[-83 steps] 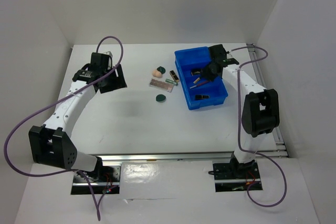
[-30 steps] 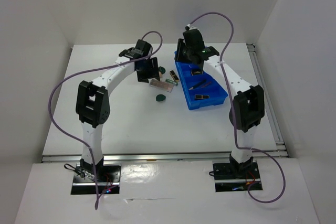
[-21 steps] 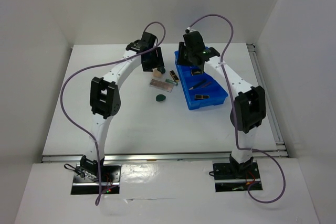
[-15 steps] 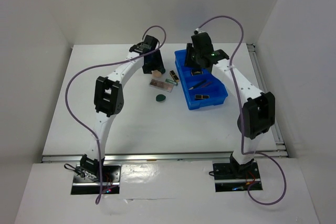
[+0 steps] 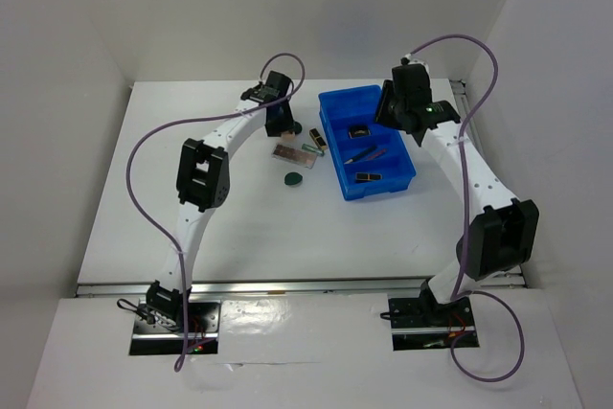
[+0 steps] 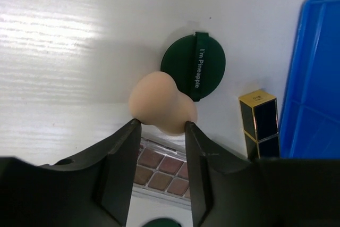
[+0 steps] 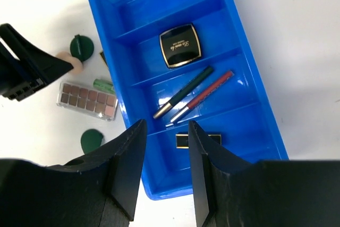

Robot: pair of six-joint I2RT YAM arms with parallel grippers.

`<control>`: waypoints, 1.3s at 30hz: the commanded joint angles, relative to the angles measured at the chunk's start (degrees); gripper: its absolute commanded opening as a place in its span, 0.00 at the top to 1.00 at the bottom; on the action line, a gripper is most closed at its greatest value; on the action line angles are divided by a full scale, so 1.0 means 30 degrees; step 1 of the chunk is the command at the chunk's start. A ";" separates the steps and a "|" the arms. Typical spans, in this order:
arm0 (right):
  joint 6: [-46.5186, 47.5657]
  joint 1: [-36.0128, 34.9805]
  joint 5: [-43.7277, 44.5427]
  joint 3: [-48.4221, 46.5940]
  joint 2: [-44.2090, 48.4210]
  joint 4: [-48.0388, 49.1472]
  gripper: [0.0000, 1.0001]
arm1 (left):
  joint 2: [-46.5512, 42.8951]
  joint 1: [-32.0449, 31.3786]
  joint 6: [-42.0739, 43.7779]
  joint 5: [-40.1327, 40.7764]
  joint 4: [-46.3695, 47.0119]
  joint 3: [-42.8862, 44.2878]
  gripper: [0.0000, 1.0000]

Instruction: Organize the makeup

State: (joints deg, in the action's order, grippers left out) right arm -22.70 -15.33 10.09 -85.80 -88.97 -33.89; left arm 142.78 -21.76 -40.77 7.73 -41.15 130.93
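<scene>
Tight quarters for my left end effector point(image 6: 159, 126): the green compact point(image 6: 194, 66) sits just beyond the sponge point(image 6: 162, 104), the palette point(image 6: 159, 168) lies under my fingers, and the lipstick tube point(image 6: 258, 115) and blue tray point(image 6: 313, 78) wall close the right-edge side. Bare worktop point(image 6: 64, 51) opens toward its left edge.

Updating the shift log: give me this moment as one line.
left gripper: closed on peach sponge, sponge on table | right gripper: open, empty, above blue tray

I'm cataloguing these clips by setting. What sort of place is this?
Likely a robot lab test cell: plain white panels box in the table, two arms are bolted at its near edge, and makeup lies beside a blue tray.
</scene>
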 commanded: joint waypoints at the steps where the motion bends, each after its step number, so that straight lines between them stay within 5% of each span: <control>1: 0.0182 0.0246 0.0241 0.0239 0.0389 -0.0422 0.55 | 0.0131 0.0307 0.0056 0.0005 0.1466 -0.0459 0.50; 6: 0.0183 0.0423 0.0417 0.0765 0.0564 -0.0422 0.55 | -0.0921 0.0485 0.0874 -0.0874 0.2582 -0.1516 0.75; 9: 0.0008 0.0423 0.0417 0.1176 0.0740 -0.0247 0.55 | -0.1740 0.0485 0.1284 -0.0876 0.2377 -0.1748 1.00; 17: -0.0168 0.0599 0.0591 0.1529 0.1090 -0.0247 0.55 | -0.5280 0.0485 0.2166 -0.2512 0.2989 -0.3886 1.00; 22: -0.0371 0.0775 0.0593 0.2143 0.1734 -0.0247 0.55 | -0.6461 0.0485 0.1699 -0.7862 0.8162 -0.5879 1.00; 27: -0.0752 0.1332 -0.0110 0.2320 0.1912 -0.0977 0.55 | -0.3419 0.0077 0.0293 -1.1243 0.9963 -0.2256 1.00; 32: -0.1396 0.1945 -0.1106 0.3082 0.2557 -0.0627 0.55 | 0.0067 -0.0889 -0.0295 -1.0636 0.9965 0.3334 1.00; 39: -0.1459 0.2123 -0.1109 0.3082 0.3143 -0.1155 0.55 | 0.1186 -0.1243 -0.0266 -0.9374 1.1574 0.2996 1.00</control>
State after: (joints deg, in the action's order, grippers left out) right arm -26.65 -9.45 6.66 -76.44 -83.20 -36.38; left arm 146.19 -25.89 -40.84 -21.23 -11.86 139.22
